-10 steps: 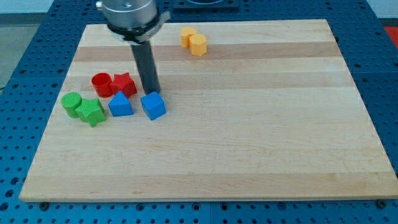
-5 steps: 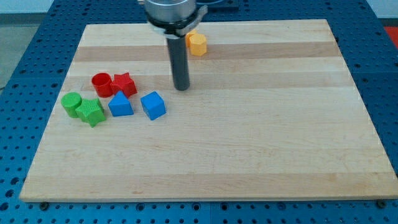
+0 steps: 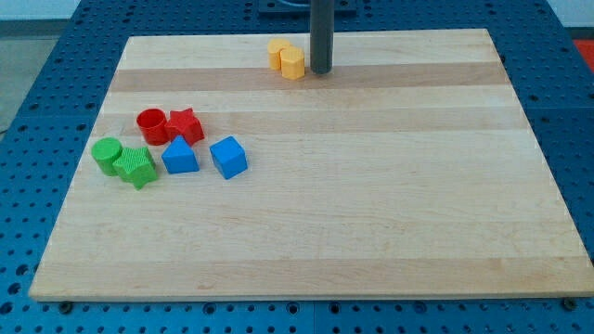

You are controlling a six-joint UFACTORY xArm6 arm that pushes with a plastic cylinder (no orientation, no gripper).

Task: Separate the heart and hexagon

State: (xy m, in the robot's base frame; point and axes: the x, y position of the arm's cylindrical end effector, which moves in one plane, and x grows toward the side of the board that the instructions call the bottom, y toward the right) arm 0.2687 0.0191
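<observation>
Two yellow blocks sit touching near the top edge of the wooden board: the yellow heart (image 3: 277, 51) at the upper left of the pair and the yellow hexagon (image 3: 293, 64) at its lower right. My tip (image 3: 321, 71) stands on the board just to the right of the hexagon, very close to it; I cannot tell if it touches. The rod rises straight up out of the view's top.
A cluster sits at the left of the board (image 3: 371, 204): red cylinder (image 3: 151, 125), red star (image 3: 186, 124), green cylinder (image 3: 108, 155), green star (image 3: 136, 167), blue triangle (image 3: 180, 156), blue cube (image 3: 228, 157). Blue perforated table surrounds the board.
My tip has moved from beside the blue cube up and to the right, ending just right of the yellow hexagon. The two yellow blocks have shifted slightly to the left; the other blocks have not visibly moved.
</observation>
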